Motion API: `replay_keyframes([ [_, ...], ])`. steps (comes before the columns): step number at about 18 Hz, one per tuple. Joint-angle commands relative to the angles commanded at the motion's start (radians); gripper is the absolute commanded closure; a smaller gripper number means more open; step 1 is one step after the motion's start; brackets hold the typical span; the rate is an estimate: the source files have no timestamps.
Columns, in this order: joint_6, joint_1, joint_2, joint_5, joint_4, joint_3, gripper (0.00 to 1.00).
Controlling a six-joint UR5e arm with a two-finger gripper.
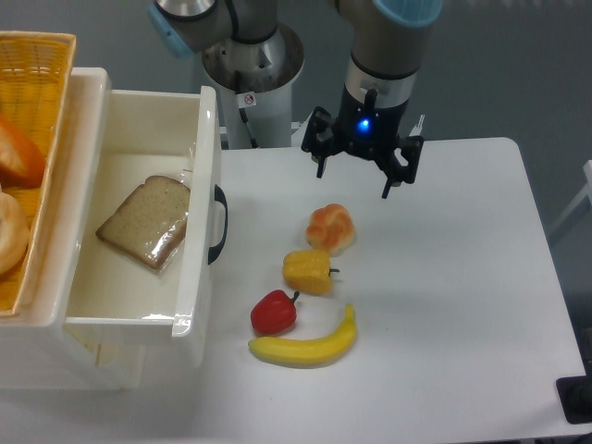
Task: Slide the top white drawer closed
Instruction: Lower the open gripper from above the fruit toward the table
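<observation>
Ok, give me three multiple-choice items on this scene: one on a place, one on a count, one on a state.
1. Where does the bread slice lie?
A. On the table
B. In the top white drawer
C. In the yellow wicker basket

2. How many food items lie on the table?
A. Two
B. Three
C. Four

3. What state is the end effector in?
A. Open, holding nothing
B. Shut on the banana
C. Shut on the drawer handle

Answers:
1 B, the slice rests on the pulled-out drawer's floor.
2 C, a pastry, yellow pepper, red pepper and banana.
3 A, its fingers hang spread above the table, clear of everything.
</observation>
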Motion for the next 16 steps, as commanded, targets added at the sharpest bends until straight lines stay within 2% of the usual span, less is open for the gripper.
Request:
replay_keyframes([
  [6,-0.054,-0.003,-0.009,0.017,0.02,-0.012,0.0],
  [8,-0.096,-0.003,-0.008,0.055,0.018,-0.021,0.0],
  [12,-0.188,-0.008,-0.005,0.063,0.018,-0.035,0.0],
  [16,-0.261,-0.021,-0.026,0.104,0.025,-0.041,0.0],
])
